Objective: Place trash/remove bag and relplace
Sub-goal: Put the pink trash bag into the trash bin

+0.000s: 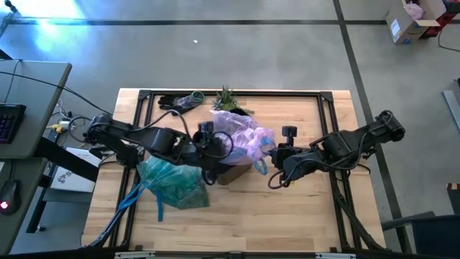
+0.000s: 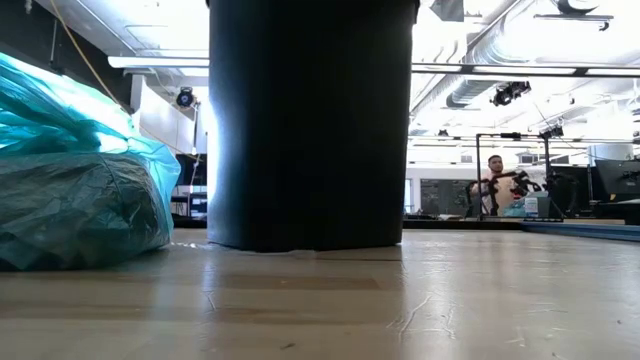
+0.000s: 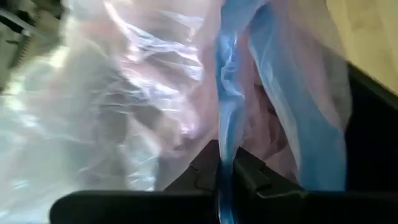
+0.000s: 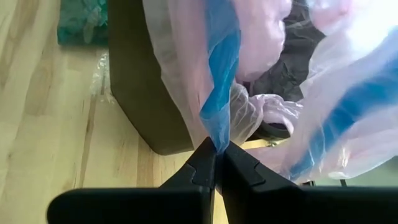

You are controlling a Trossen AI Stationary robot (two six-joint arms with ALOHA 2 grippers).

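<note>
The teal bag (image 1: 172,183) lies bulging on the table at the near left, resting on its underside (image 2: 80,200), with blue ties trailing toward the near edge. Beside it a dark bin (image 2: 310,120) stands at the table's middle. A pale pink bag (image 1: 241,133) is bunched over the bin's top. My left gripper (image 3: 225,168) is at the pink bag's left side and my right gripper (image 4: 216,152) at its right side. Each is shut on a blue band of the pink bag. The trash is hidden. My left gripper pinches the pink bag's blue drawstring band (image 3: 227,140) between its two fingers, coming slanting down from the table's left. The film rises bunched and slack beyond the fingers. My right gripper pinches a twisted stretch of the blue band (image 4: 217,127) between its two fingers, slanting down from the table's right. The pink film hangs loose around it, above the bin's rim (image 4: 149,124).
A small green plant (image 1: 226,97) and dark gloves (image 1: 176,101) sit at the table's far edge. A black frame (image 1: 327,97) runs round the tabletop. A person (image 2: 492,180) sits in the room beyond. Bare wood lies at the near right.
</note>
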